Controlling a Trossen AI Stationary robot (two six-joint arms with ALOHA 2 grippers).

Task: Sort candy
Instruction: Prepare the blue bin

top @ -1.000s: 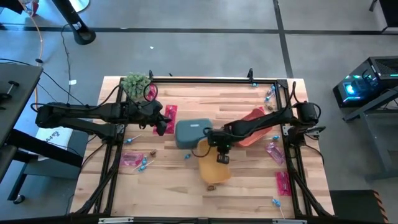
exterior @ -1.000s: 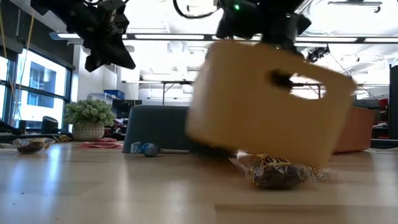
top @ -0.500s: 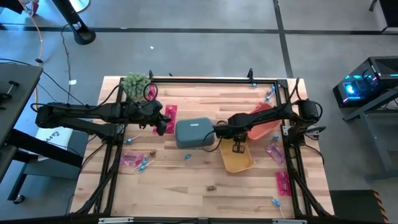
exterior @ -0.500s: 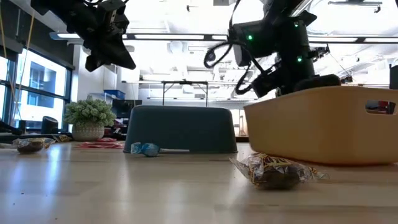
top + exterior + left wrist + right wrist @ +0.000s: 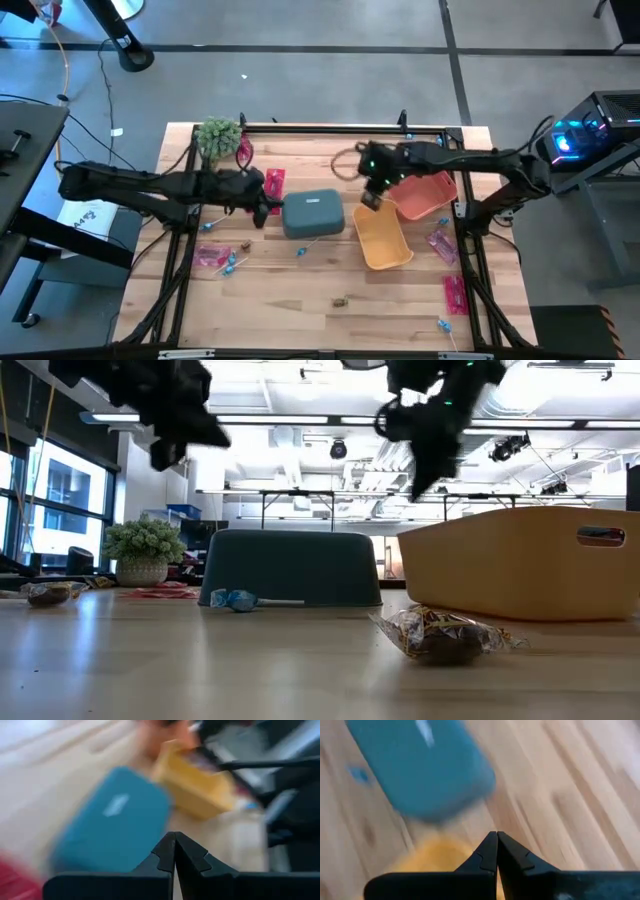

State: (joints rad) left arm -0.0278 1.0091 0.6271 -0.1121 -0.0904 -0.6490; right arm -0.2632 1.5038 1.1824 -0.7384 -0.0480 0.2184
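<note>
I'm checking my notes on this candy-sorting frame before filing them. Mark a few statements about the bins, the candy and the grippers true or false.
1. The grey-blue bin lies upside down. True.
2. The yellow bin stands open side up on the table. True.
3. The right gripper holds the yellow bin. False: it is shut on nothing, above the bin's far end.
4. A brown wrapped candy lies inside the yellow bin. False: it lies on the table in front of it.
5. The left gripper is open. False: shut.
</note>
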